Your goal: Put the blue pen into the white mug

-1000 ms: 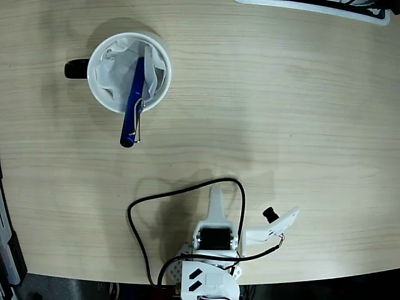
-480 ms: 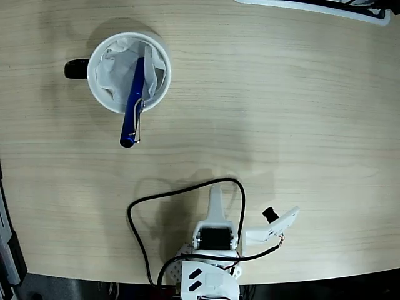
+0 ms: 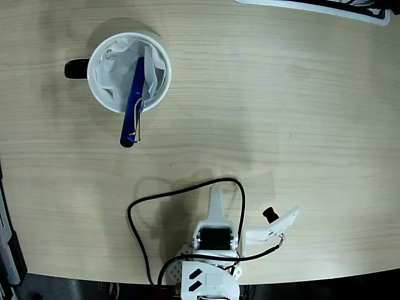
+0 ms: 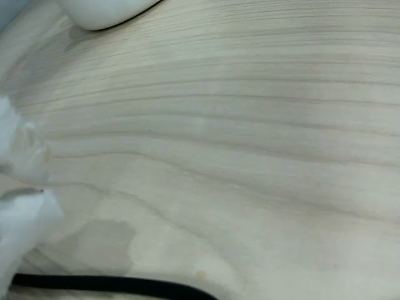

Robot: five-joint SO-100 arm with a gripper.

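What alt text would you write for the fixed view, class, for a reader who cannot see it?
A blue pen stands slanted in a white mug stuffed with paper, its clip end sticking out over the rim. The white robot arm sits folded at the wooden table's near edge, well away from the mug.

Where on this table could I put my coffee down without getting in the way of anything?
In the fixed view, the wide bare wood right of the white mug and above the arm is free. The upper left is crowded: the blue pen sticks out of the mug. A black cable loops near the arm's base.
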